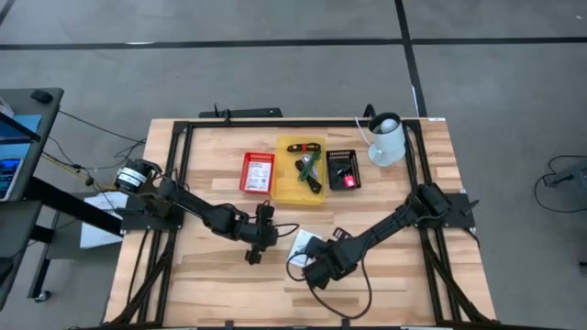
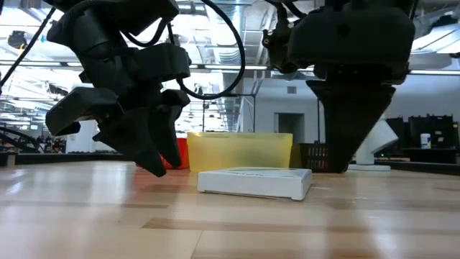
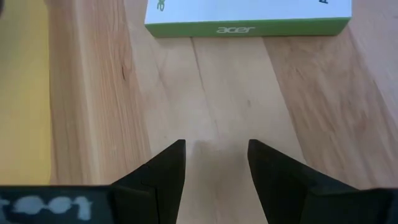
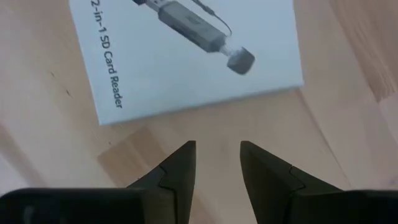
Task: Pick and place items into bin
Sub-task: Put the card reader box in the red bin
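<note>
A flat white box [image 1: 302,242] with a green edge [image 3: 249,28] and a printed card reader [image 4: 186,56] lies flat on the wooden table, between my two grippers. My left gripper [image 3: 214,144] stands open just left of it, slanting down over bare wood. My right gripper [image 4: 217,144] stands open near the box's near right corner, pointing down at bare wood. The yellow bin [image 1: 303,188] at the far middle holds green-and-black tools [image 1: 307,170].
A red tray [image 1: 258,172] lies left of the bin. A black tray [image 1: 344,158] holding a pink-red piece [image 1: 348,179] lies right of it. A white pitcher [image 1: 387,139] stands at the far right. A dark cable loop [image 1: 362,280] lies by my right arm.
</note>
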Robot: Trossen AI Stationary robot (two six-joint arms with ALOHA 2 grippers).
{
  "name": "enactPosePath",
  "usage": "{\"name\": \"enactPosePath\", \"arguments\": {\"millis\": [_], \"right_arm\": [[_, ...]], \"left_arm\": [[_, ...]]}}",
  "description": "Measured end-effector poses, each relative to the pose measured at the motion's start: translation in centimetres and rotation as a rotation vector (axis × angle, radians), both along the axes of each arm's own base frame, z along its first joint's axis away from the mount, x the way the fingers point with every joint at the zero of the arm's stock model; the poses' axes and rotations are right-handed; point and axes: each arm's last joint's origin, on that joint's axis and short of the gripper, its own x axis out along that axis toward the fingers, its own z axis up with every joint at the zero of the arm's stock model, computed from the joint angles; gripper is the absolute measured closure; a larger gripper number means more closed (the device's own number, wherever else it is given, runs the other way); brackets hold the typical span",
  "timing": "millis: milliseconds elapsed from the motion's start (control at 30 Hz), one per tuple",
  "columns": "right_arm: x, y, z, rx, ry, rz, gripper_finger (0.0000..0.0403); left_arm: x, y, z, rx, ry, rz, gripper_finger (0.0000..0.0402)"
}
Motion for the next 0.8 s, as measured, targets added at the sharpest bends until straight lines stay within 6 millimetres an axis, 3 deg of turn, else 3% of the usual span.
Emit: {"name": "enactPosePath", "arguments": {"millis": [367, 800], "right_arm": [[1.1, 0.5, 0.9, 0.003, -0.085, 0.12, 0.0282], [1.9, -0.2, 1.3, -0.067, -0.106, 0.211, 0.0282]], "left_arm": [[0.0, 0.0, 0.0, -0.027, -0.004, 0.039, 0.0235], [0.0, 0.0, 0.1, -0.032, -0.005, 0.045, 0.0235]]}}
